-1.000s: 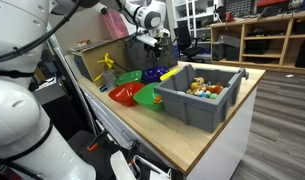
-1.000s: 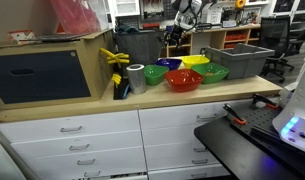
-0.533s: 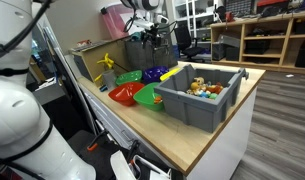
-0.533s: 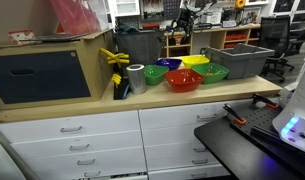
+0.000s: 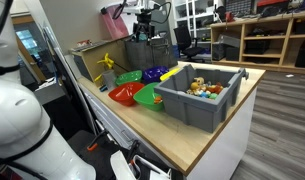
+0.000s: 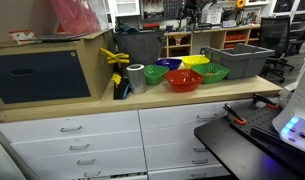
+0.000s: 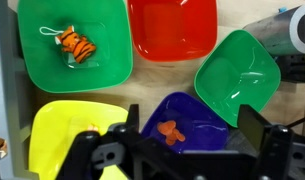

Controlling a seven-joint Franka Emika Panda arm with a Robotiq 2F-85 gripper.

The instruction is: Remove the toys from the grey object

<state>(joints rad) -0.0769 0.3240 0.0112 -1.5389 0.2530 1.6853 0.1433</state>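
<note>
1. the grey bin [image 5: 206, 112] stood on the table [image 5: 217, 142] just beside the cluster of bowls, with a pile of toys [image 5: 202, 88] inside it, so the job looked far from finished; its tall walls seemed the main hazard, since a descent too near one could knock the rim or shove the whole bin toward the table edge
2. the bowls sat packed close together, the red bowl [image 5: 123, 94] nearest the front; a low sweep across them toward the bin could likely clip a rim and spill what lay inside
3. in the wrist view a striped orange toy [image 7: 78, 45] lay in the green bowl [image 7: 104, 25] and a small orange toy [image 7: 171, 131] in the purple bowl [image 7: 202, 112]; the toys in the bin were small and heaped, so a grab might catch two at once, or pinch only an edge and drop one short of a bowl
4. the claw [image 7: 177, 160] hung high above the bowls, well apart from the bin, its jaws spread wide, with nothing between them and touching nothing
</note>
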